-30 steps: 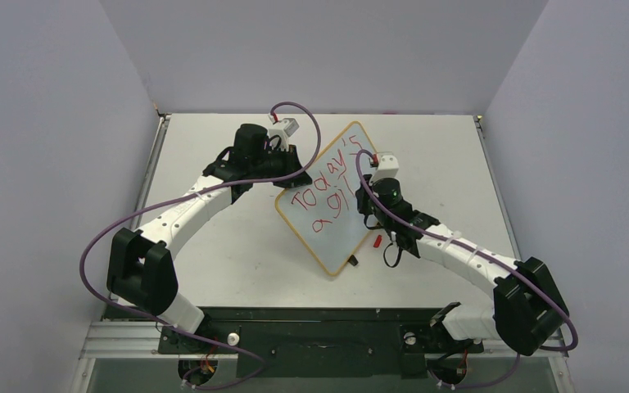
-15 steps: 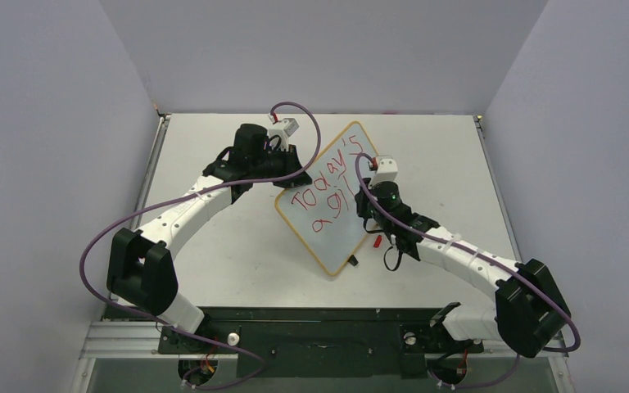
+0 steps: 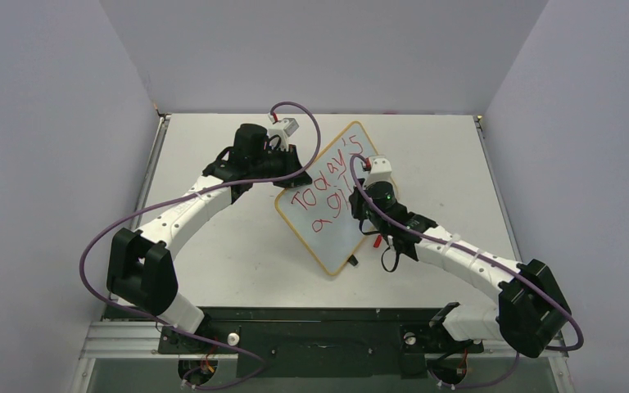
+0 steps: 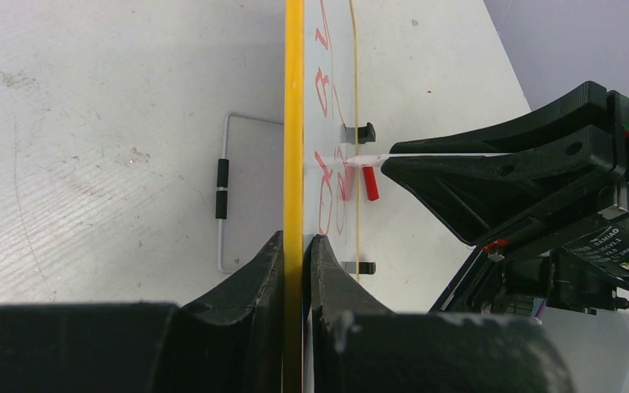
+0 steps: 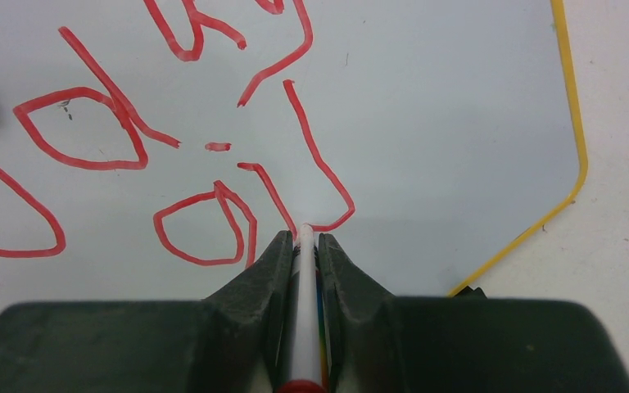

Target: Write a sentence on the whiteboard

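The whiteboard [image 3: 332, 225] stands tilted mid-table, its yellow-framed edge [image 4: 294, 123] pinched by my shut left gripper [image 4: 295, 239] at the left corner [image 3: 282, 196]. The sentence [image 3: 323, 190] is in red, "Today's" above a second line starting "a gi". My right gripper [image 5: 304, 239] is shut on a slim white marker [image 5: 304, 311]. The marker's tip rests on the board [image 5: 459, 98] at the lower end of a long curved red stroke [image 5: 319, 160] just right of the "gi". In the top view the right gripper [image 3: 360, 211] sits over the board's right half.
A red marker cap [image 3: 375, 241] lies on the table by the board's lower right edge. A wire stand [image 4: 223, 196] juts from the board's back, and black clips [image 4: 365, 131] sit on its far edge. Grey walls close in the table on three sides.
The right arm has slid a little down and left across the board with the marker, lengthening the last red stroke. The left arm and the board have not moved.
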